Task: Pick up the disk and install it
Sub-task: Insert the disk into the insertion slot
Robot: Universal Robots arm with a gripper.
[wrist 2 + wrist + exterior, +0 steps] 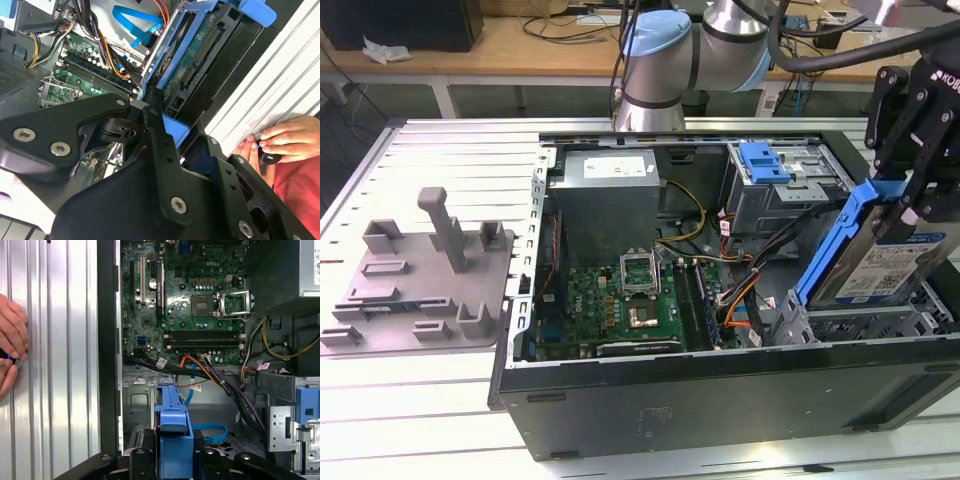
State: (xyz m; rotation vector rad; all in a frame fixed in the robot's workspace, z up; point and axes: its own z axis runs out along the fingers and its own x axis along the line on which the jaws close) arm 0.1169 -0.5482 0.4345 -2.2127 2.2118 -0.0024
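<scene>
The disk (pixel 888 262), a silver drive with a white-and-blue label in a bright blue carrier, hangs tilted on edge over the metal drive bay (pixel 860 325) at the exterior view's right end of the open computer case. My black gripper (pixel 902 192) is part open around the carrier's upper end. In the second wrist view the disk (pixel 197 65) shows its green circuit-board underside, with the gripper (pixel 167 125) around the blue frame. The first wrist view looks along the carrier's blue edge (pixel 172 425), which sits between the gripper (pixel 172 462) jaws above the bay floor.
The open case (pixel 720 400) holds a motherboard (pixel 620 300), a grey power-supply box (pixel 610 190), orange and black cables (pixel 745 290) and a drive cage with a blue latch (pixel 765 160). A grey fixture plate (pixel 420 270) lies outside it. A person's hand (pixel 280 137) rests on the slatted table.
</scene>
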